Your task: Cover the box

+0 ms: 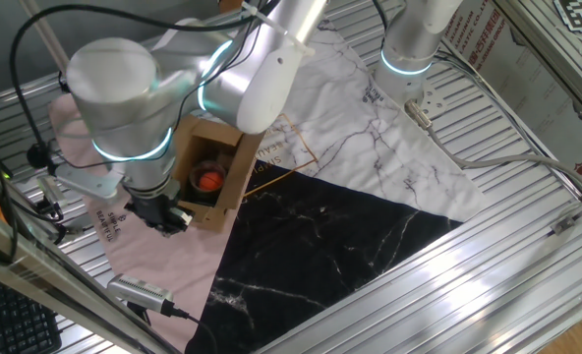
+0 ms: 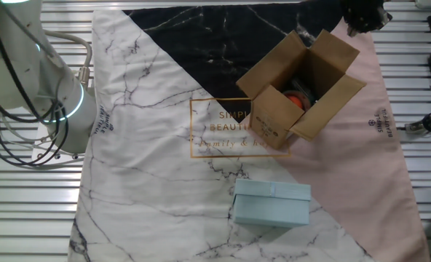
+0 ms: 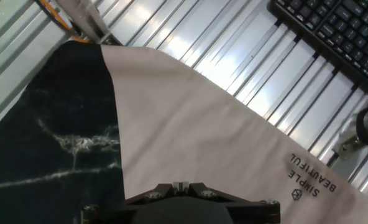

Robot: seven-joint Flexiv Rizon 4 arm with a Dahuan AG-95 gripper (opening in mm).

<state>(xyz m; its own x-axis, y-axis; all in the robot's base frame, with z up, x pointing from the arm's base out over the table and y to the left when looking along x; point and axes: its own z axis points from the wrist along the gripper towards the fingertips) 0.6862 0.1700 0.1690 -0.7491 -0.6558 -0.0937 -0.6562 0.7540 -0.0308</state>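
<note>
The box [image 1: 215, 187] is a small brown cardboard carton on the cloth, with its top flaps standing open and an orange object [image 1: 209, 179] inside. In the other fixed view the box [image 2: 274, 116] shows dark print on one side. My gripper [image 1: 165, 216] hangs just off the box's near left corner, over the pink part of the cloth; the other fixed view shows the gripper [image 2: 364, 17] beyond the box's far flap. In the hand view the fingertips [image 3: 175, 185] are together with nothing between them, and the box is out of view.
A pale blue lidded box [image 2: 272, 204] lies on the white marble cloth. A second arm's base [image 2: 59, 102] stands at the cloth's edge. A keyboard [image 3: 333, 31] and a silver cabled device [image 1: 139, 290] lie beside the pink cloth [image 3: 190, 137].
</note>
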